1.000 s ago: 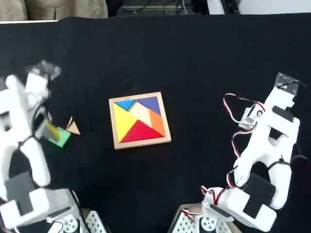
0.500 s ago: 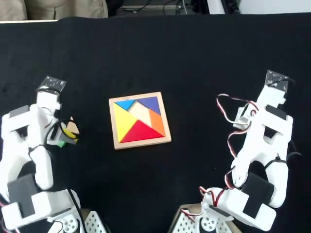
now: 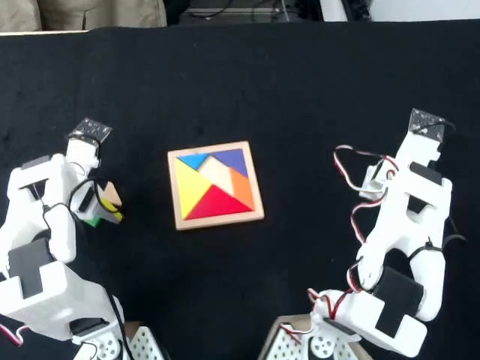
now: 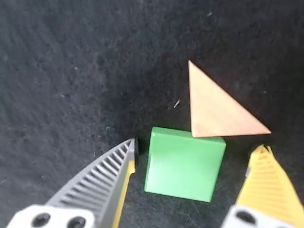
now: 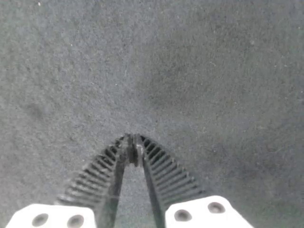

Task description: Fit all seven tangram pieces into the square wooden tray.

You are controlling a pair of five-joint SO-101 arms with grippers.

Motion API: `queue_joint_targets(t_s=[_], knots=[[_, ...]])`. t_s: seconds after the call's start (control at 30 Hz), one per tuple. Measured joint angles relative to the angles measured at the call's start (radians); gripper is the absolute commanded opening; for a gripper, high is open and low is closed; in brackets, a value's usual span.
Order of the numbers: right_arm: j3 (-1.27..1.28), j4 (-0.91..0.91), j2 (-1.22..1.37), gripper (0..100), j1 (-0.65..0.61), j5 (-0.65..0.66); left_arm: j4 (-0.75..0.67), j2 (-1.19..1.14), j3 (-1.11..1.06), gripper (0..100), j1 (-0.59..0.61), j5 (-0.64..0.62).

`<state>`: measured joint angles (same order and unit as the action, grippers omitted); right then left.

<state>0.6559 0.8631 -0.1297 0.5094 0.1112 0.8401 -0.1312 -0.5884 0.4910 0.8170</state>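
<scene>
No lettering, label, number or sign can be read on any surface.

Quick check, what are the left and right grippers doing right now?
Left gripper: open, fingers on either side of the green square.
Right gripper: closed, holding nothing.

Left of the tray (image 3: 220, 220)
Square piece (image 4: 184, 164) touches the triangle (image 4: 213, 111) — left gripper's (image 4: 196, 147) spread fingers flank the square piece.
</scene>
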Motion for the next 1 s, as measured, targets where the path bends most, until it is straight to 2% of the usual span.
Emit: queue_joint_targets(t_s=[0.3, 0.5, 0.6, 0.7, 0.83, 1.0], knots=[[0.018, -0.037, 0.000, 1.1, 0.000, 0.000, 0.075, -0.003, 0.023, 17, -0.018, 0.061], [0.020, -0.038, 0.000, 1.1, 0.000, 0.000, 0.084, -0.003, 0.023, 15, -0.028, 0.061], [0.020, -0.040, 0.000, 1.1, 0.000, 0.000, 0.132, -0.005, 0.043, 15, -0.028, 0.061], [0.020, -0.040, 0.000, 1.1, 0.000, 0.000, 0.241, -0.018, 0.109, 15, -0.028, 0.063], [0.020, -0.040, 0.000, 1.1, 0.000, 0.000, 0.459, -0.021, 0.238, 14, -0.023, 0.061], [0.020, -0.040, 0.000, 1.1, 0.000, 0.000, 0.726, -0.021, 0.459, 4, -0.063, 0.061]])
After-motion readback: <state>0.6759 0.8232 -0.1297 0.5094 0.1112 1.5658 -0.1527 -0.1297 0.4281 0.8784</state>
